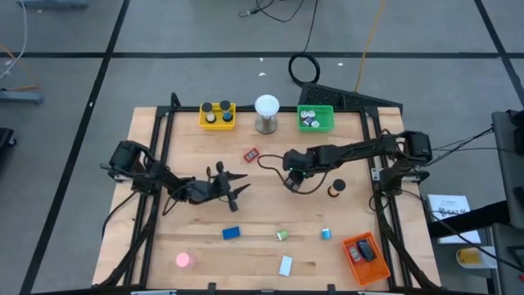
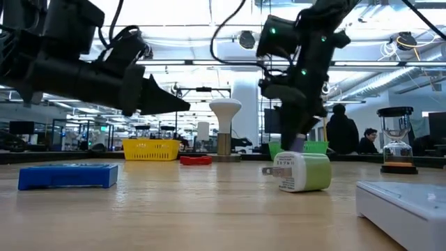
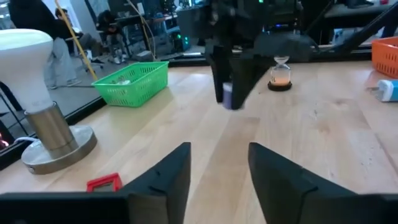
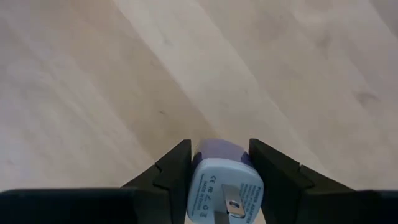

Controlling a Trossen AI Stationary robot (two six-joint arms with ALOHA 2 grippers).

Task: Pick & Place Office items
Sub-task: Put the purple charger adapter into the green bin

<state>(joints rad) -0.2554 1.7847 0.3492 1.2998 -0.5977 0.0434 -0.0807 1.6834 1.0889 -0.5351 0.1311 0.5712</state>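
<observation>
One lilac plug adapter [image 4: 222,180] is clamped between the two fingers of the right gripper [image 1: 291,182]; pins face the wrist camera, bare wood beneath it. In the high view this gripper sits near table centre, pointing down, arm stretched in from the right edge.

Loose items counted on the table, high view:
- one red block [image 1: 250,154], just beyond the grippers
- one sand timer, right of the right gripper
- one blue block [image 1: 231,233]
- one green and white plug adapter
- one small blue plug adapter
- one white block [image 1: 286,265]
- one pink disc [image 1: 183,260], near the front left corner

Three trays: yellow tray [image 1: 217,115] and green tray [image 1: 315,119] at the far edge, orange tray [image 1: 365,257] front right. Each holds small items. One white light bulb on a metal stand [image 1: 266,113] between yellow and green.

Left gripper [image 1: 237,188]: fingers apart, holding nothing, left of centre. Left arm lies low and roughly level, aimed toward the right gripper.
</observation>
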